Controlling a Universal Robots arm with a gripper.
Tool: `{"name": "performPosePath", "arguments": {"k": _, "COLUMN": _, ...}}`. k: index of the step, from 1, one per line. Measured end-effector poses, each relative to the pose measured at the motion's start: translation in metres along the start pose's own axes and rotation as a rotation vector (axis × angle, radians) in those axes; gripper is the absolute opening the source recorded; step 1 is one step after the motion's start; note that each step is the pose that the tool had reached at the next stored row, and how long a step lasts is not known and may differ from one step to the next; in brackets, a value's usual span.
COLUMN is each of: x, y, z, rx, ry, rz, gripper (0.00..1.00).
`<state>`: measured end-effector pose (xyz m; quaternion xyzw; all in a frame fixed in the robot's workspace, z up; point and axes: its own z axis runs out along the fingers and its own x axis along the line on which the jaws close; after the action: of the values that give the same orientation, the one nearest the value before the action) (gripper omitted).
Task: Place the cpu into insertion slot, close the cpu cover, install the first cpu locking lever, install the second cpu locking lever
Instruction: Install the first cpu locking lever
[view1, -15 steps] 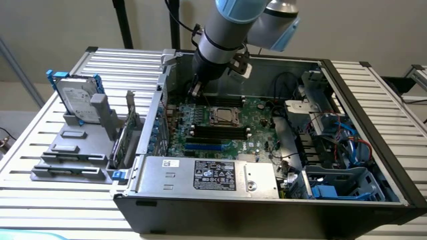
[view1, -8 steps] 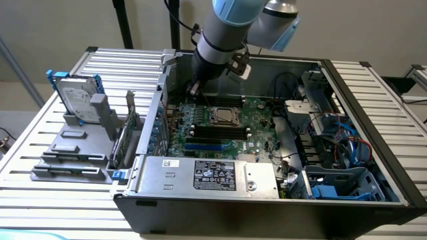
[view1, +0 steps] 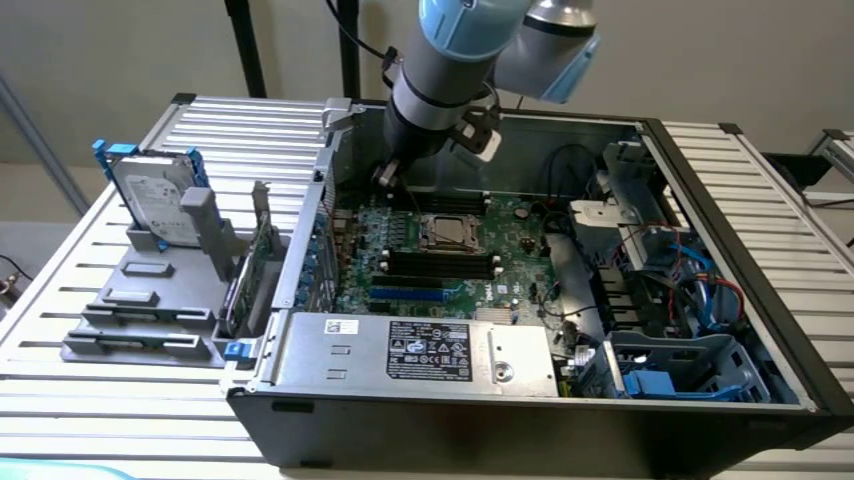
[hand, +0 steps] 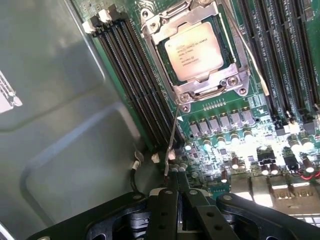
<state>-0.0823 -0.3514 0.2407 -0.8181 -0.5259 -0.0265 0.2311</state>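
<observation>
Gripper on a robot arm hangs inside an open computer case, its jaws pressed together with nothing visibly between them, at the edge of the green circuit board beside the long black memory slots. The chip sits silver face up in the socket near the middle of the board, and the thin metal cover lies shut around it, framing the printed lettering. One locking lever, a slim wire rod, runs from a corner of the socket to end just beside the fingertips; whether they touch it cannot be told. A second lever runs along the opposite side of the socket, and whether it is latched cannot be told. In the exterior view a grey labelled power supply fills the near end of the case, and a hard drive stands upright in a grey holder on the slatted table toward the exterior view's left.
</observation>
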Motion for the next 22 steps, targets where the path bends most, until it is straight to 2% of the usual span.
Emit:
{"name": "performPosePath", "arguments": {"k": 3, "x": 0.0, "y": 0.0002, "z": 0.0, "rx": -0.008, "ry": 0.0099, "rz": 0.025, "gripper": 0.11}}
{"name": "performPosePath", "arguments": {"k": 7, "x": 0.001, "y": 0.0029, "z": -0.0005, "rx": -0.014, "ry": 0.0174, "rz": 0.043, "gripper": 0.11}}
{"name": "performPosePath", "arguments": {"k": 11, "x": 0.005, "y": 0.0105, "z": -0.0024, "rx": -0.0159, "ry": 0.0194, "rz": 0.049, "gripper": 0.11}}
{"name": "performPosePath", "arguments": {"k": 19, "x": 0.017, "y": 0.0334, "z": -0.0076, "rx": -0.017, "ry": 0.0211, "rz": 0.053, "gripper": 0.11}}
{"name": "performPosePath", "arguments": {"k": 22, "x": 0.018, "y": 0.0365, "z": -0.0073, "rx": -0.0195, "ry": 0.0245, "rz": 0.061, "gripper": 0.11}}
